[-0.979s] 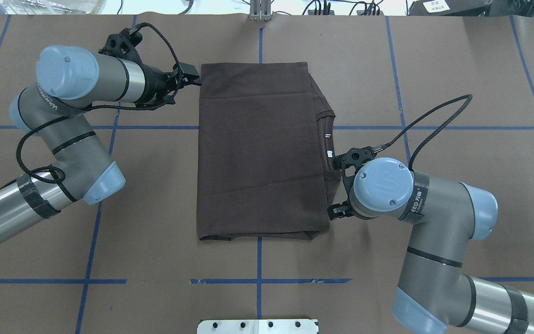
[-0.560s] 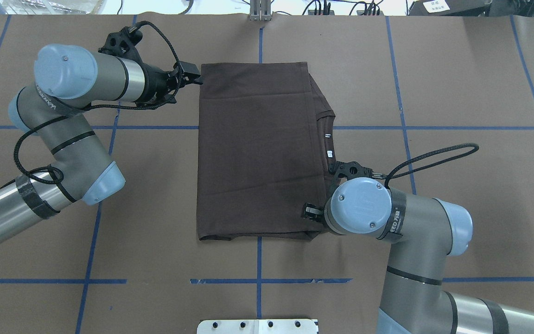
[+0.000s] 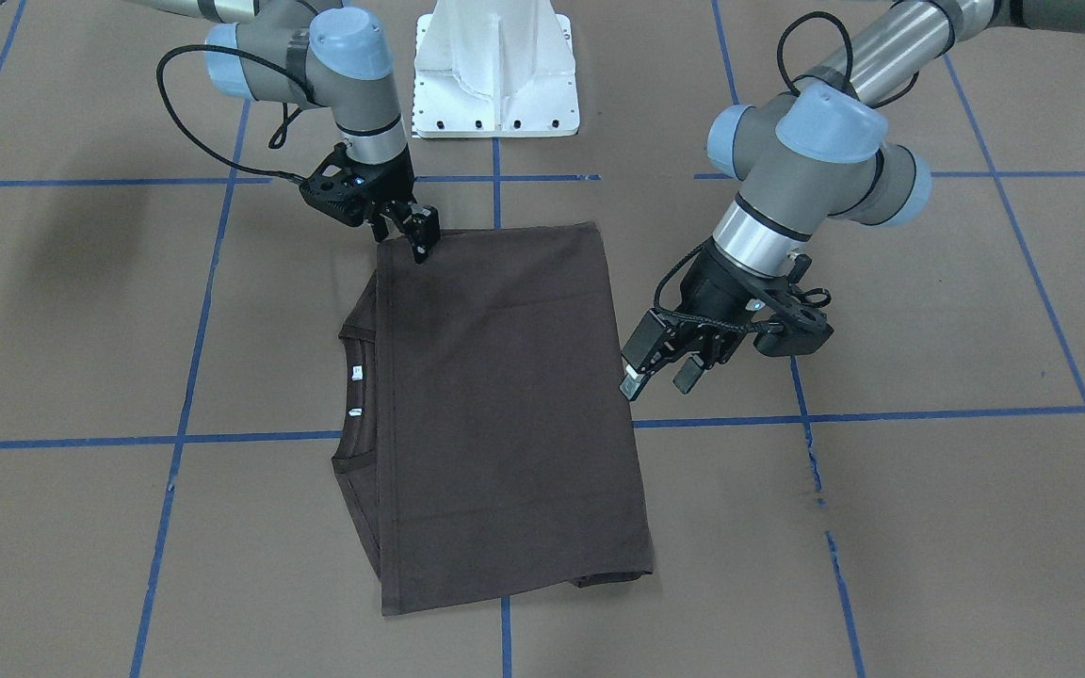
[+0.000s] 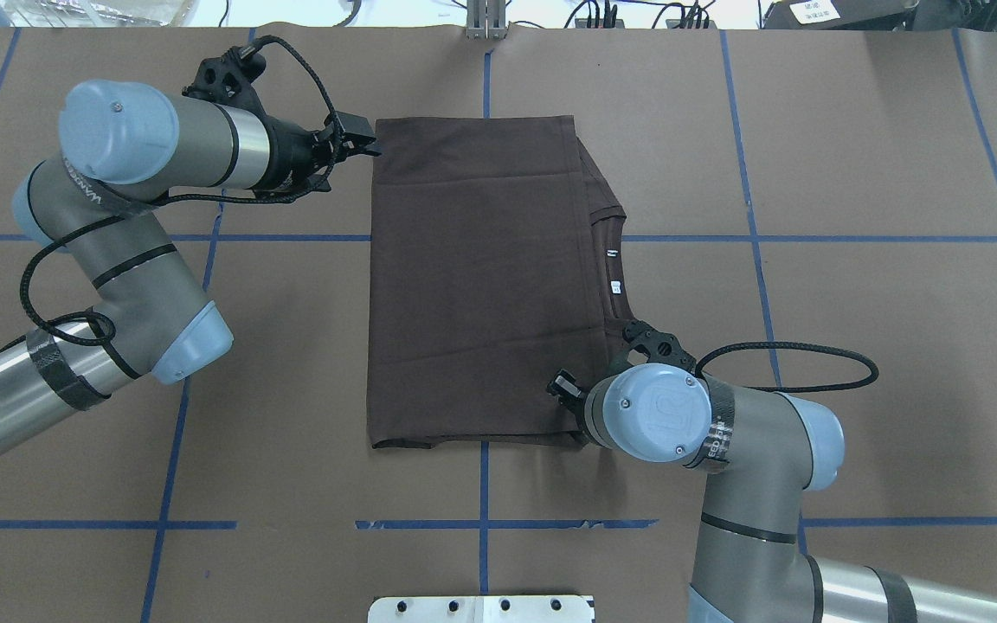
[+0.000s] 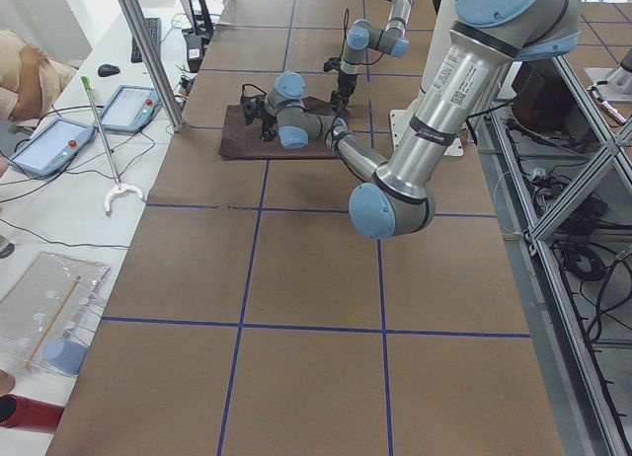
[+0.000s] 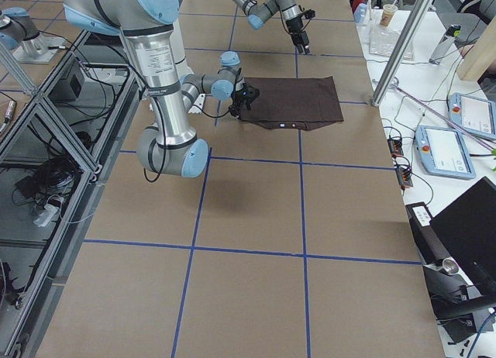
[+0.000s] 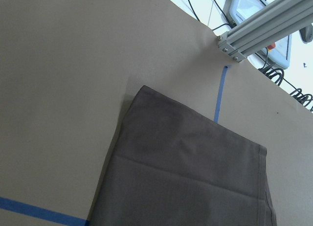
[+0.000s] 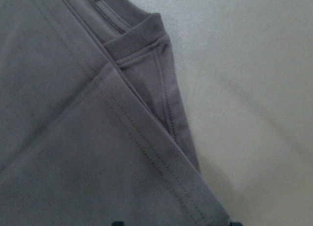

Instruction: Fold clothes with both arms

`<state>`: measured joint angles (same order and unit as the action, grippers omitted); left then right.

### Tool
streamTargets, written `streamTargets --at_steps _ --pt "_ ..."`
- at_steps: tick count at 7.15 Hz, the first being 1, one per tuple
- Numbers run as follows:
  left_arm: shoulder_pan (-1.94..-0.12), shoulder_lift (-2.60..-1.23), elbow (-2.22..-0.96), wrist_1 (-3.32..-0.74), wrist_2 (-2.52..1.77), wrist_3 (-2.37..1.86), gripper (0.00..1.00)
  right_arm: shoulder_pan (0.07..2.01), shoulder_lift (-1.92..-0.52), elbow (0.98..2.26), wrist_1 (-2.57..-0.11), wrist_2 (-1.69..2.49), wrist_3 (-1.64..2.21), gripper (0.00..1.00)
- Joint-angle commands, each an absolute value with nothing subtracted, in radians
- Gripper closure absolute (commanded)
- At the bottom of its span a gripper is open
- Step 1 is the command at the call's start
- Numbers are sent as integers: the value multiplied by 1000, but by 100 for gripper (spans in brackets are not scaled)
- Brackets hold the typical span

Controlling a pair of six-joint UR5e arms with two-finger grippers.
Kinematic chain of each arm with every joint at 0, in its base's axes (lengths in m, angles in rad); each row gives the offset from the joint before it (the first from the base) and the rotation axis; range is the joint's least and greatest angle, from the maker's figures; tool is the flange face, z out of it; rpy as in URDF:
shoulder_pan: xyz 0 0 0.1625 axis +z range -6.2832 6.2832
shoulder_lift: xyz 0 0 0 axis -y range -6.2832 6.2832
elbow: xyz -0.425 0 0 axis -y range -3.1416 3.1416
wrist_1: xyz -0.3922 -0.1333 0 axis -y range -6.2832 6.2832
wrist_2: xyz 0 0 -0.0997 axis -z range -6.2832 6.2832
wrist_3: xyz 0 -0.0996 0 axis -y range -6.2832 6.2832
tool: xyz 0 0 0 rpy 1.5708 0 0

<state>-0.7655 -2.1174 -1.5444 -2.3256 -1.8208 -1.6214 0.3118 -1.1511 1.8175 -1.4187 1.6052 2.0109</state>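
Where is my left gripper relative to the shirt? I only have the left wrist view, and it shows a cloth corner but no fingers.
Observer: The left gripper is open and holds nothing.
Operator: Where exactly?
Observer: Overhead, it sits beside the T-shirt's far corner on the robot's left, raised off the table.
Operator: And the other arm?
Observer: The right gripper is open, low over the near corner on the robot's right.
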Motion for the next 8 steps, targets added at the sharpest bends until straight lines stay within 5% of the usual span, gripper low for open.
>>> streamTargets --at_steps 1,5,6,8 --pt "-765 -2118 -1545 -2326 -1821 -1626 9 333 -1152 1815 -1413 1606 2014 25" --pt "-765 -2117 -1545 -2326 -1821 -1644 9 328 -1150 1805 -1413 1606 2014 30" --pt "-765 -2117 -1546 -2326 -1821 -1644 9 328 -1150 1804 -1413 1606 2016 40" --pt "-765 -2114 -1546 -2326 -1821 -1646 9 327 -1149 1805 -1414 1606 2016 98"
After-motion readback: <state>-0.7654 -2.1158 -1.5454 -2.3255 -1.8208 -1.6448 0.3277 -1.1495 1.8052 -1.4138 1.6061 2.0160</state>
